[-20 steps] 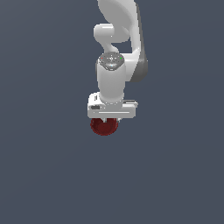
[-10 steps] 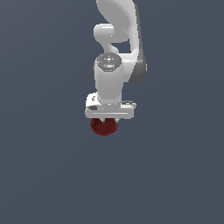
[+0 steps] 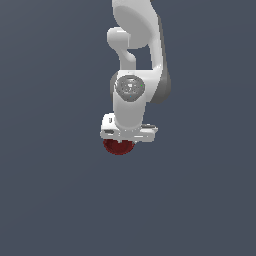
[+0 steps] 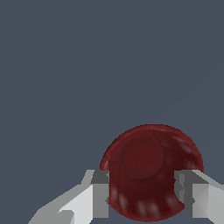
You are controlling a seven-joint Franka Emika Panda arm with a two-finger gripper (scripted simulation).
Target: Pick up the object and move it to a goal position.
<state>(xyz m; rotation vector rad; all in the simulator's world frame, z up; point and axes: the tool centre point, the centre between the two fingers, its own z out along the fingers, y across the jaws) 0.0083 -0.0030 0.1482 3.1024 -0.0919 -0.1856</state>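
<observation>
Exterior view: the white Panda arm (image 3: 136, 60) is hanging down from the top edge over a plain slate-grey ground (image 3: 50, 200), its gripper (image 3: 120, 145) sitting directly on top of the dark red object (image 3: 118, 147). Against half a second ago, the hand is riding slightly lower in the picture and the wrist is showing a touch more twist, while the object is keeping its place tucked under the hand. Only the lower curve of the object is peeking out below the white hand, so the fingertips are hidden here. Open grey room is lying on all sides, with no edge or obstacle in sight.

Wrist view: the round red object (image 4: 148, 173), with pale speckles along its rim, is sitting between the two grey fingers (image 4: 100, 192). Both fingers appear to be open over it, so the pincer is not clamped on it. Bare grey ground is filling everything beyond.
</observation>
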